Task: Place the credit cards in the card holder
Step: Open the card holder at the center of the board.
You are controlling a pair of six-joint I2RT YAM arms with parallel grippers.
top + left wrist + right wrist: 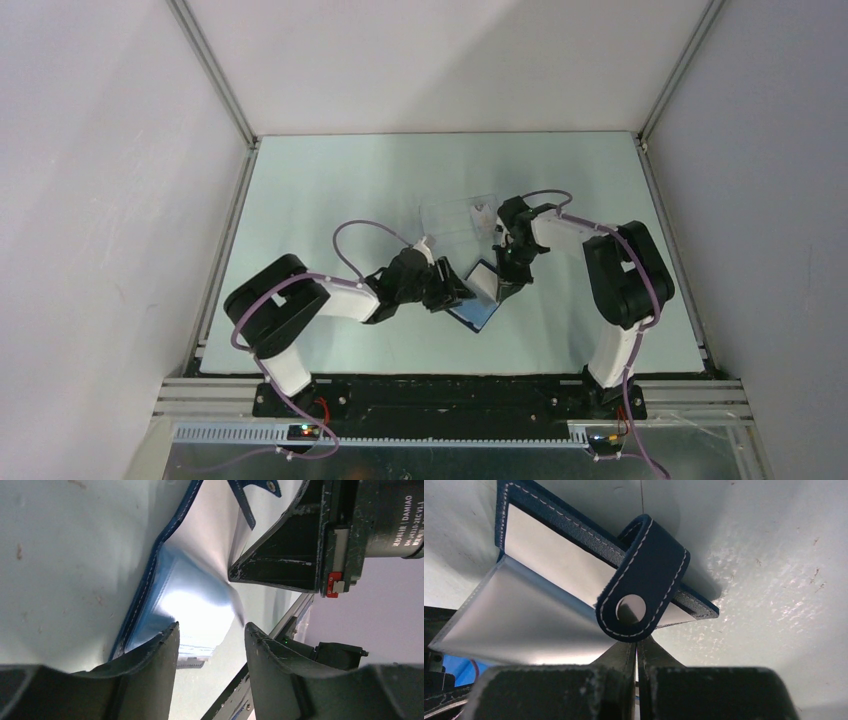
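Black left gripper (210, 627) sits nearest the bases, jaws apart with nothing pinched between them, tips right at the mouth of the card holder (478, 305), which lies on the table (330, 200) between the two grippers, toward the near side. Holder is navy with a leather look, white stitching along the edges, lighter glossy blue inner faces and a pale stiff leaf standing up from the fold; closure strap (644, 580) loops over, with a round metal snap (630, 608). Right gripper (503, 278) is just beyond, fingers pressed tight together, apparently clamped on that raised leaf to prop the holder open, though the strap partly hides the contact. Cannot tell whether a card is already in the blue pocket, glare washes it out. Further back a clear, see-through tray lies on the table, in its right part a pale card with a small purplish mark, apart from both grippers. Step in hand, my read: holder held open, left gripper free, so work on the raised leaf comes next. That calls for the left arm to stay at the holder and work at the leaf's edge while the right holds the leaf up
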